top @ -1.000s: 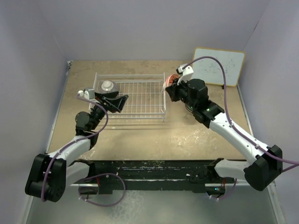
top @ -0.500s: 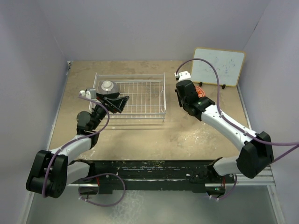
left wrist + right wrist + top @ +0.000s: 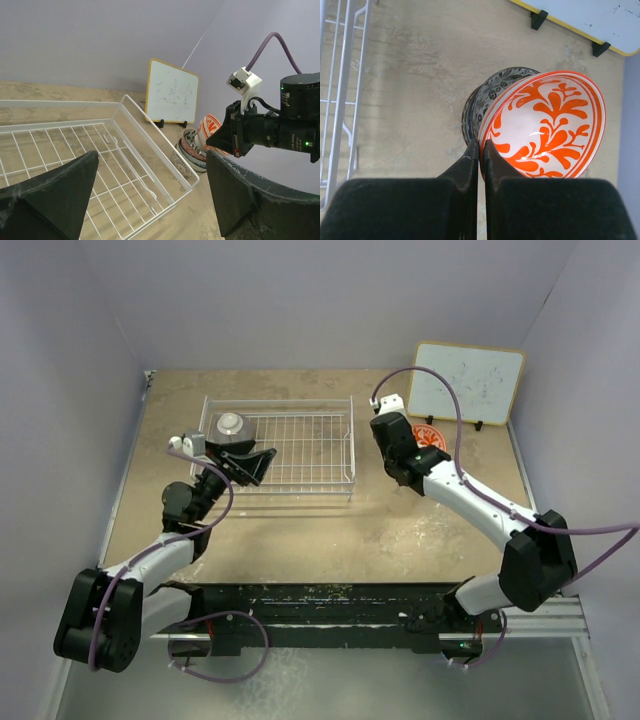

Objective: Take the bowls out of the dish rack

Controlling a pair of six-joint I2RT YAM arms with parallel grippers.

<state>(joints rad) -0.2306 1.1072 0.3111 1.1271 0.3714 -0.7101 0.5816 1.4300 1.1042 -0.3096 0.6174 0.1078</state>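
Since the earlier frames, the right gripper (image 3: pixel 410 440) is moving from the right wall of the rack (image 3: pixel 351 445) toward the whiteboard (image 3: pixel 468 382), carrying the orange bowl (image 3: pixel 430 436).

Top view: the left gripper (image 3: pixel 245 458) is hovering just below a grey bowl (image 3: pixel 232 424) in the rack's upper-left corner. The left arm is nearer to it.

Left wrist view: the left gripper (image 3: pixel 152 160) is standing with its fingers wide apart over the rack (image 3: pixel 155 135). The stack (image 3: pixel 192 150) is lying at right, beyond the rim.

Right wrist view: the right gripper (image 3: pixel 481 150) is pinching the rim of the orange bowl (image 3: pixel 545 125), which is tilting over the stack (image 3: pixel 490 92). Whether they are touching cannot be told. Bare table (image 3: pixel 410 60) is surrounding the stack, giving room for release.
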